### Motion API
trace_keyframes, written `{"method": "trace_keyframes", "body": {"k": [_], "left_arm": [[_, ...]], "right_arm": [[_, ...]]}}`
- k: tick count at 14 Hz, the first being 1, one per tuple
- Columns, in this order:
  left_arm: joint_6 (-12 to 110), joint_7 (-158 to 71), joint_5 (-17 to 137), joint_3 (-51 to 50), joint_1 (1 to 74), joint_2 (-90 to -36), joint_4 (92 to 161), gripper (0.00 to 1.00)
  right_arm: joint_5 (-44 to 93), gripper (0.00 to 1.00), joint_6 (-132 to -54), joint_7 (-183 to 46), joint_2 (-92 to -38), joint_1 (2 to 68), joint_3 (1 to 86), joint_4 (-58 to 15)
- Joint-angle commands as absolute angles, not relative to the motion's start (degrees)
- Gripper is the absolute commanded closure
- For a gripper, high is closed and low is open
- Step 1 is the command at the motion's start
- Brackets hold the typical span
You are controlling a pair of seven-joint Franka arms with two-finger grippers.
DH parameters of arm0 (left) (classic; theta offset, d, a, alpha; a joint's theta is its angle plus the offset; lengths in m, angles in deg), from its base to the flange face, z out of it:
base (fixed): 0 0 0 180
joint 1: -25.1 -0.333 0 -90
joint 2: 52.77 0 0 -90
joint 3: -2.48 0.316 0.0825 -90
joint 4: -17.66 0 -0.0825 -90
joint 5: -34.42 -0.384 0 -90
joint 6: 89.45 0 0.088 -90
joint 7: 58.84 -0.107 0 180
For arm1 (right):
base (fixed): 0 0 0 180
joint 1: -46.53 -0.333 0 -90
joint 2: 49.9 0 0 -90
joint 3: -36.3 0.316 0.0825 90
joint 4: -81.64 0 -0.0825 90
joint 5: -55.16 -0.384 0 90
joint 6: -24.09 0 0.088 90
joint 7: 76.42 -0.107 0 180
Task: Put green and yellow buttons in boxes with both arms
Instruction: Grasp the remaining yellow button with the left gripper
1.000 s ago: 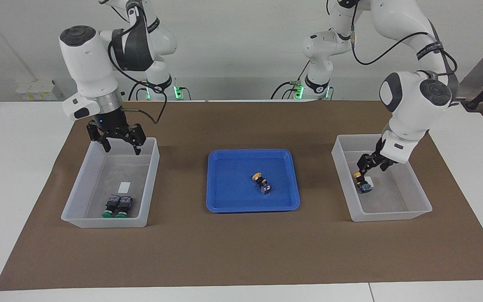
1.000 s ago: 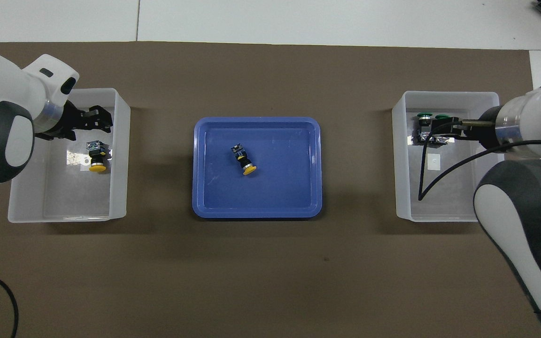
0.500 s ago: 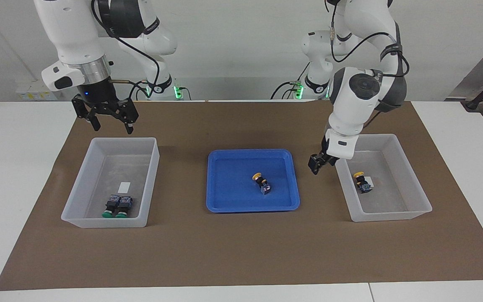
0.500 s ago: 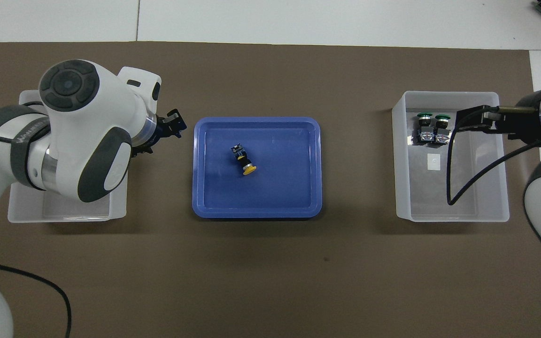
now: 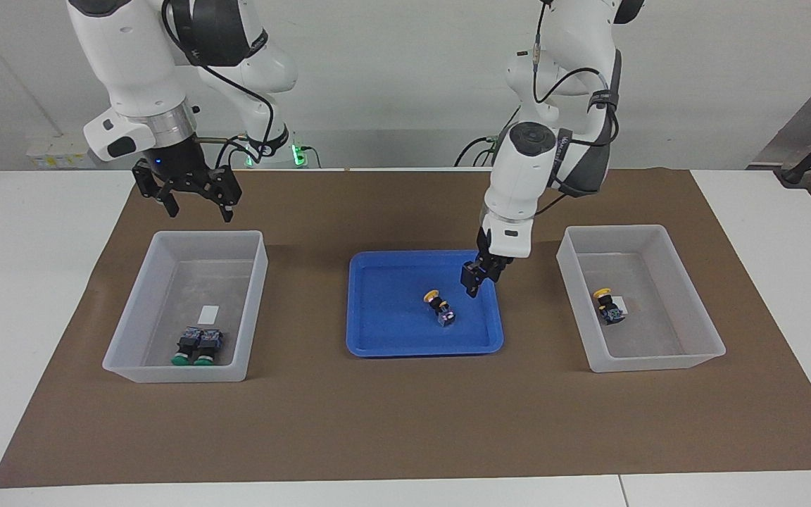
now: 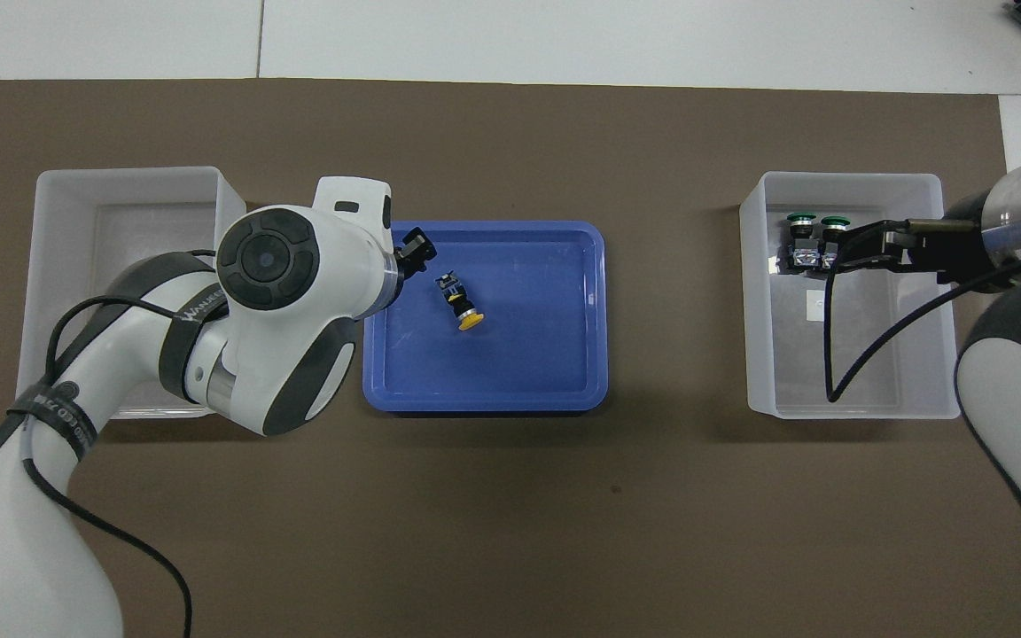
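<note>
At the right arm's end of the surface (image 5: 405, 429) stands one translucent box (image 5: 118, 336), and two green buttons (image 5: 198, 346) lie side by side in the part of it farthest from the robots, caps pointing away from them. The right gripper (image 5: 194, 205) hangs above that box, empty, its jaws spread wide apart. In the middle sits a shallow blue tray (image 5: 384, 331) with one yellow button (image 5: 439, 307) lying on its side inside. The left gripper (image 5: 474, 282) hangs low over the tray, just beside that button toward the left arm's end and not touching it; I cannot tell how far its jaws stand apart, and nothing is in them. At the left arm's end stands the second box (image 5: 701, 331), holding the other yellow button (image 5: 607, 305) on its floor beside a small white label (image 5: 621, 303).
</note>
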State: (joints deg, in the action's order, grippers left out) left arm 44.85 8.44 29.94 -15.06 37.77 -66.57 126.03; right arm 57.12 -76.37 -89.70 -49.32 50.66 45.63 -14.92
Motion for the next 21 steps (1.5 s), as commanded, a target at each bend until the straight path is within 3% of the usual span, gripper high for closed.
{"method": "trace_keyframes", "body": {"k": [1, 5, 16, 19, 21], "left_arm": [[50.89, 10.68, 30.46, -14.04, 40.39, -67.96, 128.57, 0.29], [58.19, 10.94, 30.29, -13.86, 42.24, -73.24, 128.84, 0.26], [63.48, 10.50, 29.76, -13.86, 42.77, -76.94, 130.15, 0.26], [63.48, 10.42, 29.76, -13.86, 43.03, -76.85, 130.60, 0.33], [63.48, 10.42, 29.76, -13.86, 43.03, -76.85, 130.95, 0.45]], "right_arm": [[56.12, 0.00, -76.63, -88.73, -47.53, 51.54, 46.23, -17.15], [56.04, 0.00, -73.92, -88.29, -47.53, 51.54, 46.23, -16.71], [55.95, 0.00, -71.18, -82.92, -47.09, 51.72, 46.15, -15.48], [55.42, 0.00, -71.53, -83.01, -47.09, 51.63, 46.15, -15.65], [55.16, 0.00, -71.27, -83.01, -47.09, 51.72, 46.15, -15.74]]}}
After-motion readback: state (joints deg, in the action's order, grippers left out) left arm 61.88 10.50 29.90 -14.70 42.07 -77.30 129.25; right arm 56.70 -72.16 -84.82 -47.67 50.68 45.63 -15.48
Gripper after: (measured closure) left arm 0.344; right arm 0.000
